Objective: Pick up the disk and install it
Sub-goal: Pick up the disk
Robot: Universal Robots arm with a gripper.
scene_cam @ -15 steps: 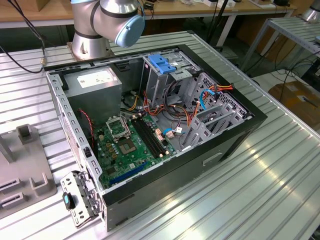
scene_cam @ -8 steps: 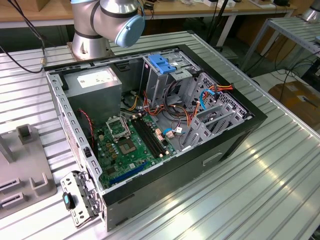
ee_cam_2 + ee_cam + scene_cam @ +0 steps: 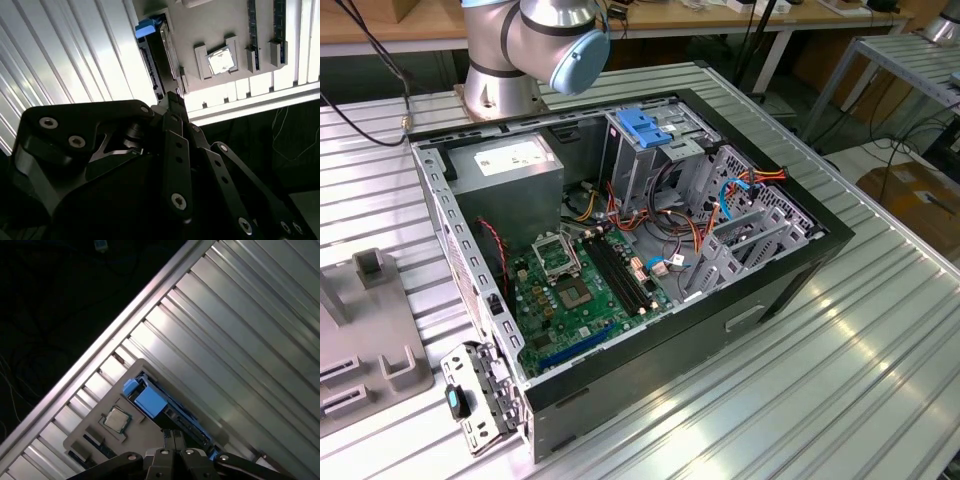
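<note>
The disk (image 3: 150,401) stands on its edge in a slot of a grey fixture plate (image 3: 95,432), with its bright blue frame uppermost. In the second wrist view the disk (image 3: 159,50) runs lengthwise away from the fingertips, its blue end (image 3: 145,28) farthest. My gripper (image 3: 175,439) hovers above the near end of the disk, apart from it. Its black fingers (image 3: 176,145) meet at the tips and hold nothing.
A processor chip (image 3: 116,419) and memory sticks (image 3: 252,30) also sit on the fixture plate. The open computer case (image 3: 790,270) lies on the ribbed metal table (image 3: 840,380), with a blue bracket (image 3: 645,127) in its drive cage. The arm's base (image 3: 500,85) stands behind the case.
</note>
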